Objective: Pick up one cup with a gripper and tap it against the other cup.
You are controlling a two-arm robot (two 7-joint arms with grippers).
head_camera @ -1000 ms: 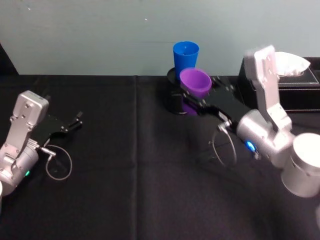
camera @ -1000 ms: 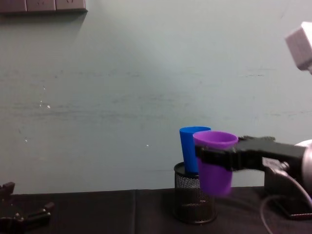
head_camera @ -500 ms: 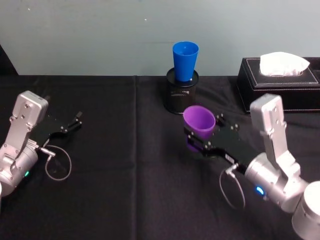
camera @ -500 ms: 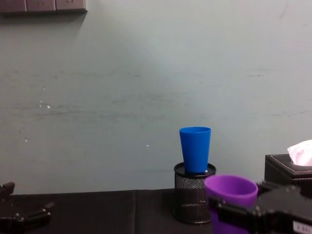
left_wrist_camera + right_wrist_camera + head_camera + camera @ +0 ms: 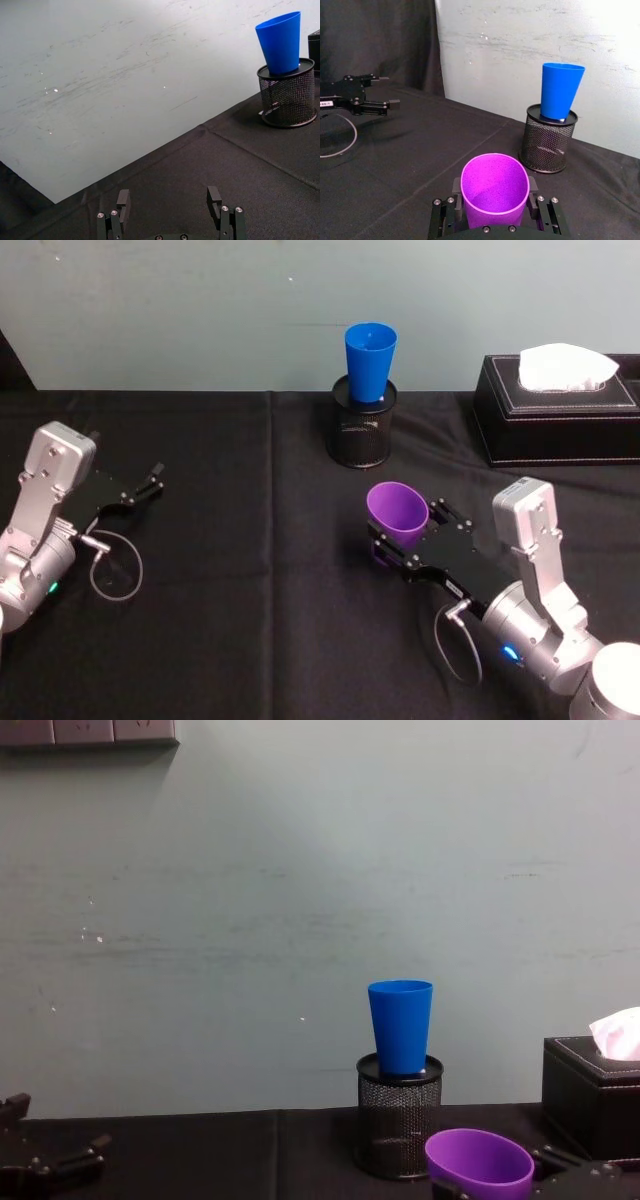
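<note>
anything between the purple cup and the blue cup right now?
Only bare black tablecloth between the purple cup, held in the right gripper, and the mesh pot carrying the blue cup, per head view.

Even, soft light fills the room, brightest on the pale wall [image 5: 250,900], which washes out toward the upper right of the right wrist picture. The black tablecloth [image 5: 250,590] swallows most shadow, leaving only a faint dark patch beside the mesh pot [image 5: 289,95]. Focus is fairly sharp throughout, with slight softness and grain in the chest picture and little bending at the edges.
</note>
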